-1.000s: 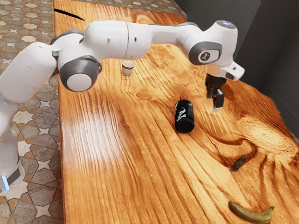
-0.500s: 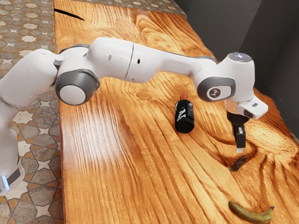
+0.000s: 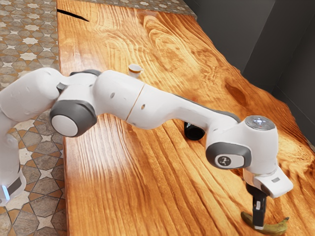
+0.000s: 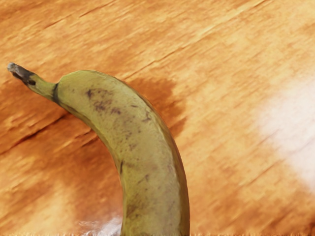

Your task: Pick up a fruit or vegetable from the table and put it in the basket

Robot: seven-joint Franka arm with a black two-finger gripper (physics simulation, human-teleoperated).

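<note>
set the hand (image 3: 259, 226) across the banana (image 3: 276, 228), squeeze softly, then lift; can't tell how wide or if holding anything.

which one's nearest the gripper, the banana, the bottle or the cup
The greenish-yellow banana, right by the gripper; the black bottle and the white cup are both much farther off.

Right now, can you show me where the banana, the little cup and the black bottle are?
Banana (image 4: 147, 147), wrist view: on its curved, speckled peel.
Little cup (image 3: 135, 71), exterior view: on its side, below the rim.
Black bottle (image 3: 195, 132), exterior view: on its round base.
</note>
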